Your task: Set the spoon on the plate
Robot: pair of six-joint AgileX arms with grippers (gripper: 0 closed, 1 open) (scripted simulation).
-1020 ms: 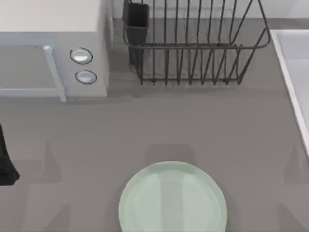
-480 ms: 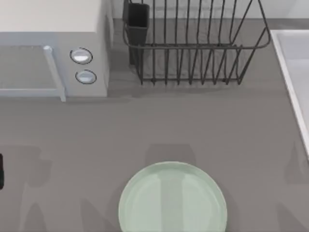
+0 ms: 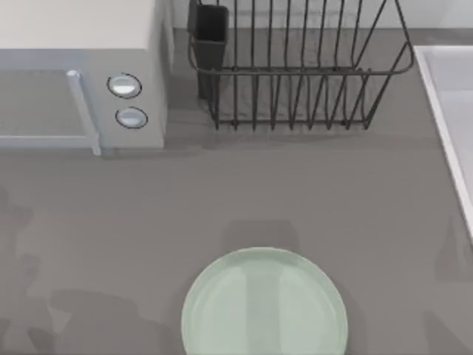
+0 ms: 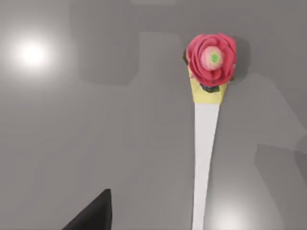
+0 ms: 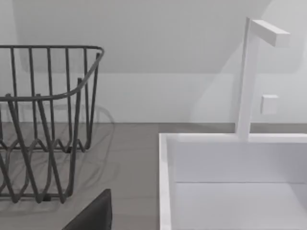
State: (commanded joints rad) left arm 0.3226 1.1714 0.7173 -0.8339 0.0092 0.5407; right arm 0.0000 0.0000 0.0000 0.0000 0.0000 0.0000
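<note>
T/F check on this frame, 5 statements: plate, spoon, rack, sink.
1. The plate has nothing on it. True.
2. The spoon lies on the plate. False: in the left wrist view it lies on the grey table.
3. A pink flower-shaped thing sits at one end of the spoon. True.
4. The rack stands left of the microwave. False: it stands to the microwave's right.
5. The sink is at the table's right edge. True.
</note>
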